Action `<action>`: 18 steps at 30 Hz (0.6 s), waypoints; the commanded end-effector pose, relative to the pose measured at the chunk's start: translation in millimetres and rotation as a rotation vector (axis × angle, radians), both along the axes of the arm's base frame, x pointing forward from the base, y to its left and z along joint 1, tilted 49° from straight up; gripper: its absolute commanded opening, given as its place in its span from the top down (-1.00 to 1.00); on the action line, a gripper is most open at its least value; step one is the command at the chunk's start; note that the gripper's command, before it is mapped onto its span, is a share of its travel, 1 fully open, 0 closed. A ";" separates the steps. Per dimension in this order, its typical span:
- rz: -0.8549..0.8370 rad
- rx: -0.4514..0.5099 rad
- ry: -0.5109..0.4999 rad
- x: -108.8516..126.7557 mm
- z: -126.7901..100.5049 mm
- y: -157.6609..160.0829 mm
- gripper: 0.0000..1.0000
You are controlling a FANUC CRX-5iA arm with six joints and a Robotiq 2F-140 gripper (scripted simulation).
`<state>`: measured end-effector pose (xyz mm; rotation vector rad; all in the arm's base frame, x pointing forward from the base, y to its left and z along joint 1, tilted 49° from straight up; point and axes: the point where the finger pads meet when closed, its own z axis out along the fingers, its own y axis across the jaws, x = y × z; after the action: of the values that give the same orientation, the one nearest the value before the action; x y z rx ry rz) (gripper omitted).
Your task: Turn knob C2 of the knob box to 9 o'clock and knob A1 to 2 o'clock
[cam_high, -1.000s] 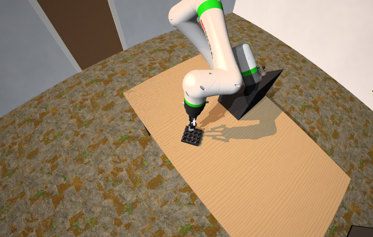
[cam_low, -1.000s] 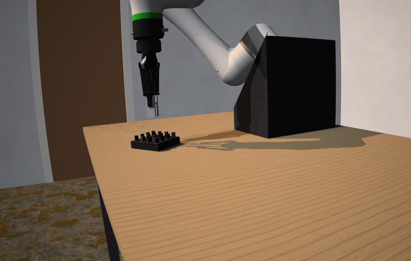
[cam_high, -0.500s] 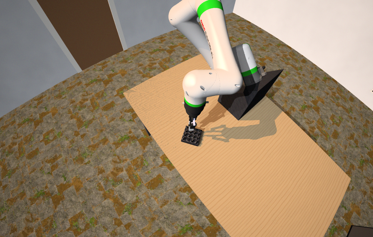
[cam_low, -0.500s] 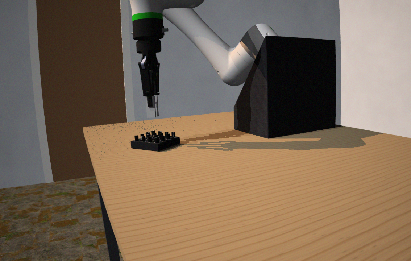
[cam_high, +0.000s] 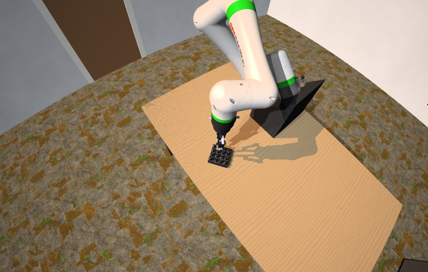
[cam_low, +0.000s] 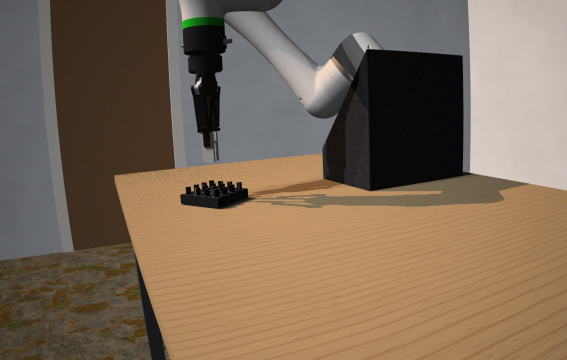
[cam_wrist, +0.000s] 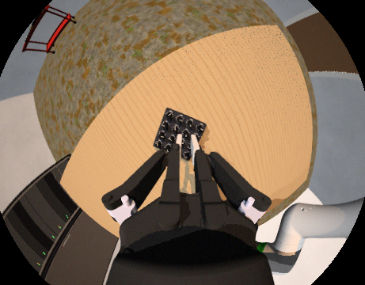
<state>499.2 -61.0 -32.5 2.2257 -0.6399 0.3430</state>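
The black knob box [cam_high: 220,156] stands on its feet near the table's left edge, with several rows of small black knobs; it also shows in the exterior view [cam_low: 214,193] and the wrist view [cam_wrist: 179,132]. The knob lines and printed names are too small to read. My gripper [cam_low: 211,154] points straight down and hangs well above the box, over its far side. It also shows in the top view [cam_high: 220,147] and the wrist view [cam_wrist: 184,150]. Its fingers are nearly together with a narrow gap, and nothing is between them.
The black wedge-shaped robot pedestal [cam_low: 397,118] stands on the table behind and to the right of the box. The table's left edge [cam_low: 126,223] runs close beside the box. A dark rack [cam_wrist: 39,248] shows at the lower left of the wrist view.
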 end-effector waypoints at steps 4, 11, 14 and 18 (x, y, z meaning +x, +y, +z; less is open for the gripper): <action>0.000 0.000 0.000 0.1 0.0 0.2 0.77; -0.001 0.000 -0.002 0.1 -0.4 -0.2 0.77; -0.003 0.000 -0.004 0.2 -0.9 -0.8 0.77; -0.006 0.000 -0.008 0.2 -2.1 -2.1 0.77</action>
<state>499.3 -62.8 -34.1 2.2237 -0.6479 0.3467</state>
